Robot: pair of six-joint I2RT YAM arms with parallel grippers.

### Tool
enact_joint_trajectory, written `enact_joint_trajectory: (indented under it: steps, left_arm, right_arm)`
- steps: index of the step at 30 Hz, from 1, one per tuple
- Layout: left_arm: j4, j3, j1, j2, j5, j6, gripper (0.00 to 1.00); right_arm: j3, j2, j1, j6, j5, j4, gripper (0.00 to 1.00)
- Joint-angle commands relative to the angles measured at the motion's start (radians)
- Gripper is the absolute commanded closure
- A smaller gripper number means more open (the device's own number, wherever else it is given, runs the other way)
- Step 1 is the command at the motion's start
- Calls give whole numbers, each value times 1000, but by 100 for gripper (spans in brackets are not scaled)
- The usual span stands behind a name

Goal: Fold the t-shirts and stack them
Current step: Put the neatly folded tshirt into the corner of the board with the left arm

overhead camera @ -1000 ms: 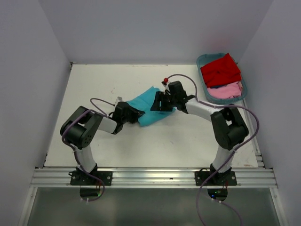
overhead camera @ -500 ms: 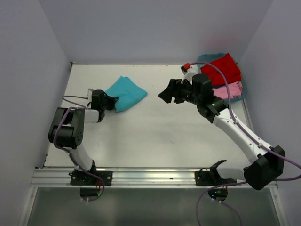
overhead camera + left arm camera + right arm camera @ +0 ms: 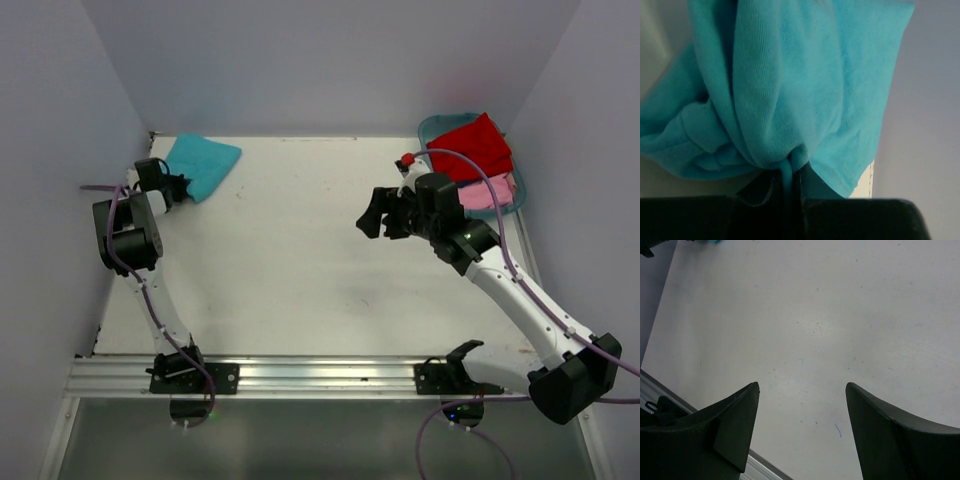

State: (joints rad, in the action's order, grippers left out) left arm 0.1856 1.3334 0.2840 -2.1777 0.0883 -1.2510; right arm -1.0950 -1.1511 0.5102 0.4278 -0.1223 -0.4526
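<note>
1. The white table (image 3: pixel 300 270) fills the top view, with walls close along its 9, 12 and 3 o'clock sides.
2. The left arm (image 3: pixel 130 235) is folded hard toward 10 o'clock. The right arm (image 3: pixel 520 290) stretches from 5 o'clock toward 2 o'clock.
3. A teal tub (image 3: pixel 428 130) sits in the 2 o'clock corner. It holds the red t-shirt (image 3: pixel 470 148), with the pale pink t-shirt (image 3: pixel 487 193) on its 6 o'clock side.
4. The turquoise t-shirt (image 3: pixel 203 163) lies in a loose bundle in the 10 o'clock corner, well apart from the tub and close to the walls.
5. The left gripper (image 3: pixel 180 188) is clamped on a gathered edge of the turquoise shirt. In the wrist view the cloth puckers into the closed jaws (image 3: pixel 790 175).
6. The right gripper (image 3: pixel 372 212) hangs above the table just at 9 o'clock of the tub, its fingers apart with nothing between them (image 3: pixel 802 390).
7. Risks, as I judge them:
   - The pinch holds only a small bunch of fabric, so a quick pull could let it slip out or undo the fold.
   - The corner leaves little room, and the left arm could brush the wall.
   - The cloth could drape against the wall rather than lie flat.
   - The right gripper, reaching into the tub, may snag both shirts at once or nudge the tub's rim.
</note>
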Motion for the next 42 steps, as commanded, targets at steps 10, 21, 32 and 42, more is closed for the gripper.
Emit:
enact_joint_trajectory:
  steps: [10, 21, 32, 42]
  left_arm:
    - [29, 181, 83, -154, 41, -42, 100]
    - [81, 87, 116, -64, -166, -160, 100]
    - [132, -14, 139, 6, -240, -228, 100]
    - [196, 113, 136, -122, -107, -330, 100]
  right_arm:
    - [-37, -10, -1, -24, 43, -87, 26]
    - [-62, -27, 1, -23, 43, -123, 27]
    - [-72, -53, 1, -9, -13, -112, 28]
    - [-49, -13, 1, 8, -31, -118, 29]
